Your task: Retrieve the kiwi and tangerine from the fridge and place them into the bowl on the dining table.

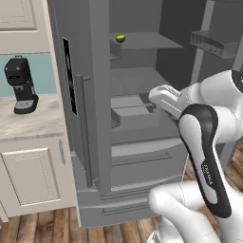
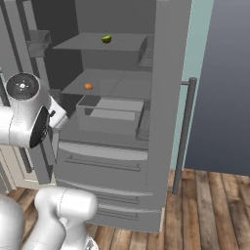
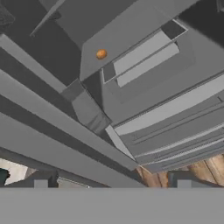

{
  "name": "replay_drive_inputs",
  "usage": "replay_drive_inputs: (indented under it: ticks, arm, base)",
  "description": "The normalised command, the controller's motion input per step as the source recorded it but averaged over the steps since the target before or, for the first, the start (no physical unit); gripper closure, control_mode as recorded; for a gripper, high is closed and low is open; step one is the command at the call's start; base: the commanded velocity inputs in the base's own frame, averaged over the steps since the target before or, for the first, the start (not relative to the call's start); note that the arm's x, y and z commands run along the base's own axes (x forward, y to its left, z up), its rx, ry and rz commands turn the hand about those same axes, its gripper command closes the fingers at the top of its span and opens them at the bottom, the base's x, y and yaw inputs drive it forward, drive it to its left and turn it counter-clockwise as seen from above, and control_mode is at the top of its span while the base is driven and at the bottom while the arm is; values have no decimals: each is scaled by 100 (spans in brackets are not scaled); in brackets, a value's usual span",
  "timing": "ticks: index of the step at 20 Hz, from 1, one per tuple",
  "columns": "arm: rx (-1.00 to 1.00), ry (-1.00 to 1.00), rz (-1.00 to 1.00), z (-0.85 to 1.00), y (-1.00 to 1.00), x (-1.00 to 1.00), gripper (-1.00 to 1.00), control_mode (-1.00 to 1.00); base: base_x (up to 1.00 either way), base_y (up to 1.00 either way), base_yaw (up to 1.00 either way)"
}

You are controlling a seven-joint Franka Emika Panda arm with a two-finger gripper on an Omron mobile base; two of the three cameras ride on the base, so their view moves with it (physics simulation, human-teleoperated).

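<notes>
The grey fridge [image 1: 90, 95] stands with its doors open. On its upper shelf lies the yellow-green kiwi [image 1: 120, 38] [image 2: 106, 38]. One shelf lower, the orange tangerine [image 2: 88, 86] [image 3: 101, 54] rests near the shelf's left side. My gripper [image 3: 112, 183] hangs in front of the fridge's lower shelves, well short of the tangerine. Its fingertips [image 3: 40, 183] stand wide apart and open, with nothing between them. The bowl and the dining table are out of view.
A black coffee machine [image 1: 20, 84] sits on the counter [image 1: 28, 123] over cream cabinets, left of the fridge. The right fridge door [image 2: 224, 83] swings far open, and the other door carries bins [image 1: 213, 45]. A grey drawer [image 2: 110, 114] sits below the tangerine's shelf. Below is wooden floor [image 2: 210, 205].
</notes>
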Motion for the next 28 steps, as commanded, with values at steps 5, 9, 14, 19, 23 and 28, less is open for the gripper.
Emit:
replay_drive_inputs:
  ticks: [5, 9, 14, 19, 23, 28]
  arm:
    - [27, 1, 7, 0, 0, 31, -100, -100]
    - [22, 4, 9, -1, 0, 56, -100, -100]
    - [16, 4, 4, -6, 15, 73, -100, -100]
    - [4, 1, 0, -18, 54, 82, -100, -100]
    - [4, 3, 0, -16, 46, 82, -100, -100]
    - [10, 5, 0, -17, 22, 81, -100, -100]
  base:
    - [0, 0, 0]
    - [0, 0, 0]
    - [0, 0, 0]
    - [0, 0, 0]
    - [0, 0, 0]
    - [0, 0, 0]
